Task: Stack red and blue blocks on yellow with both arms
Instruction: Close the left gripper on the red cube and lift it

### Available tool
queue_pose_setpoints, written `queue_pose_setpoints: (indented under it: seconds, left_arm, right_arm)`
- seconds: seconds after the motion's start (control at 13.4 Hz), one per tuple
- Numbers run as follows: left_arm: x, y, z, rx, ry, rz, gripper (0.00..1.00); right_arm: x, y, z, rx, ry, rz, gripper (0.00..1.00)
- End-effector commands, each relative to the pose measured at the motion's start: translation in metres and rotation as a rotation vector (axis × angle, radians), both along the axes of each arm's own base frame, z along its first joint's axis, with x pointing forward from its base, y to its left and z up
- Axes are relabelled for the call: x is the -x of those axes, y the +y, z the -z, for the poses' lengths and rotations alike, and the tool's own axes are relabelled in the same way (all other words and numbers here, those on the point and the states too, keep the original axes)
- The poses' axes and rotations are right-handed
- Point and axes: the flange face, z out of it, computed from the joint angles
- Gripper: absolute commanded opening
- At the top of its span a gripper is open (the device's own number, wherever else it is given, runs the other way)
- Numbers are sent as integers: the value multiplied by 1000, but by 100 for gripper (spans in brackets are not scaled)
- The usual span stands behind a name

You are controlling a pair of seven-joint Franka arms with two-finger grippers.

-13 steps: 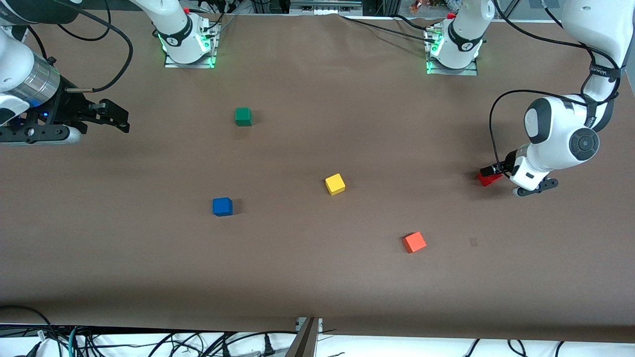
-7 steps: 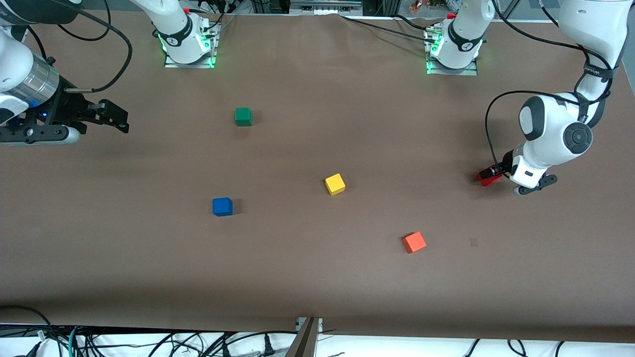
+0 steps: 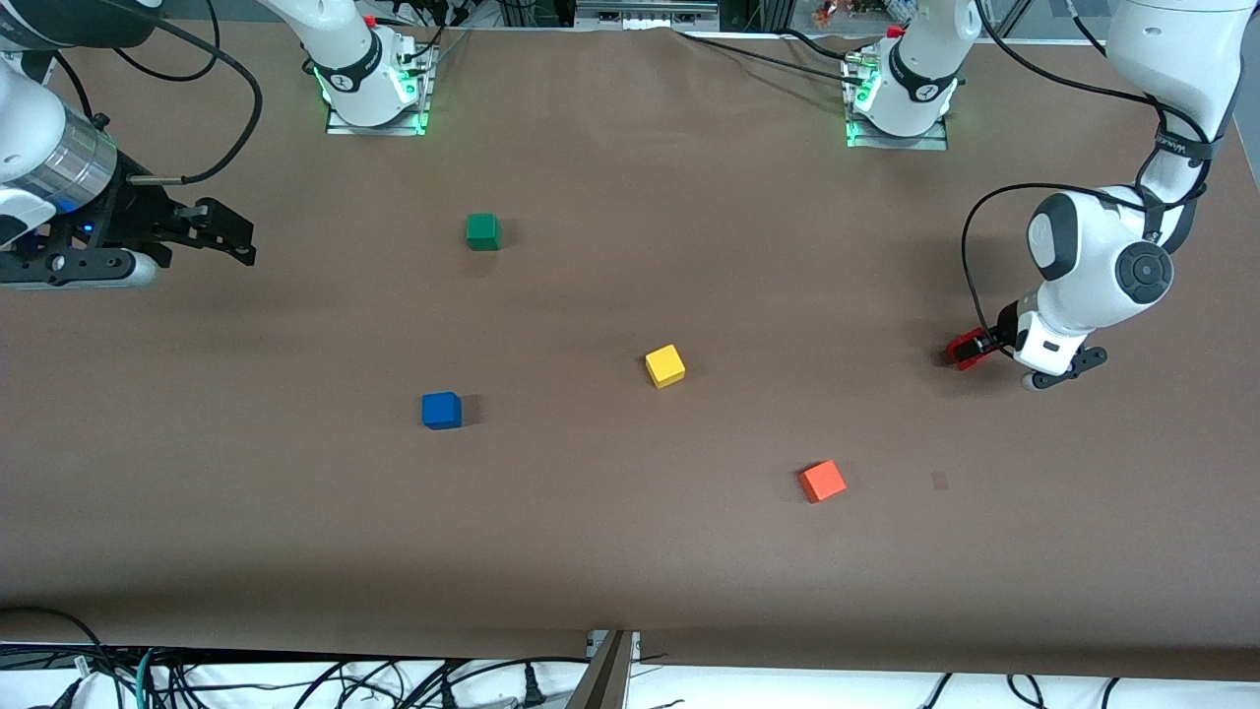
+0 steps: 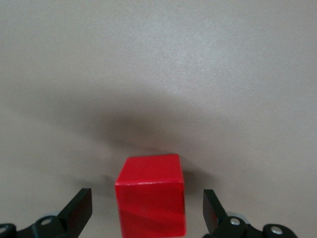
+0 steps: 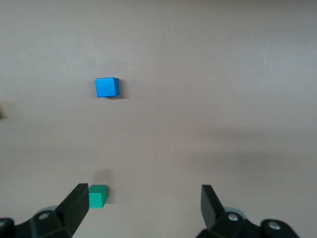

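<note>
1. Left gripper (image 3: 976,347), low at the small matte red cube (image 3: 963,353) near the left arm's end of the brown table (image 3: 630,551); finger spacing apparently open, largely hidden.
2. Right gripper (image 3: 236,236), waiting raised over the right arm's end.
3. Small matte yellow cube (image 3: 665,365), mid-table.
4. Small matte blue cube (image 3: 442,410).
5. Small green cube (image 3: 482,231), nearest the bases.
6. Small orange cube (image 3: 822,482), nearest the camera.

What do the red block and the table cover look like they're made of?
Red block: likely painted wood or hard plastic; the faces are smooth and matte with crisp edges and only a soft sheen. Table cover: looks like brown paper or thin fabric sheeting, flat and dull, no gloss. Neither is certain from looks alone.
</note>
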Motion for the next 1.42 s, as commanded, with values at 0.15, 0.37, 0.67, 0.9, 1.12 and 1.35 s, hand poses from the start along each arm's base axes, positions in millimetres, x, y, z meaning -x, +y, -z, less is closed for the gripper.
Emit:
queue_pose_setpoints:
  seconds: [0.15,0.37,0.67,0.9,1.12,1.35]
  left_arm:
    - [1,0,2,4,-7,-46,72]
    - [1,-2,1,4,-4,-41,49]
    - [-3,-8,-6,4,-10,-20,33]
    - [-16,-33,-33,11,-49,28,27]
    - [-54,-81,-94,43,9,102,26]
    - [-78,-148,-146,69,1,110,26]
  right_arm:
    - [1,0,-5,-12,-9,-2,100]
    - [0,1,-6,-4,-21,-4,100]
    - [-2,4,-7,-9,-34,-8,100]
    - [-1,5,-8,-9,-39,-11,100]
    - [-2,6,-9,-12,-45,-9,100]
    - [-3,5,-9,-15,-46,-9,100]
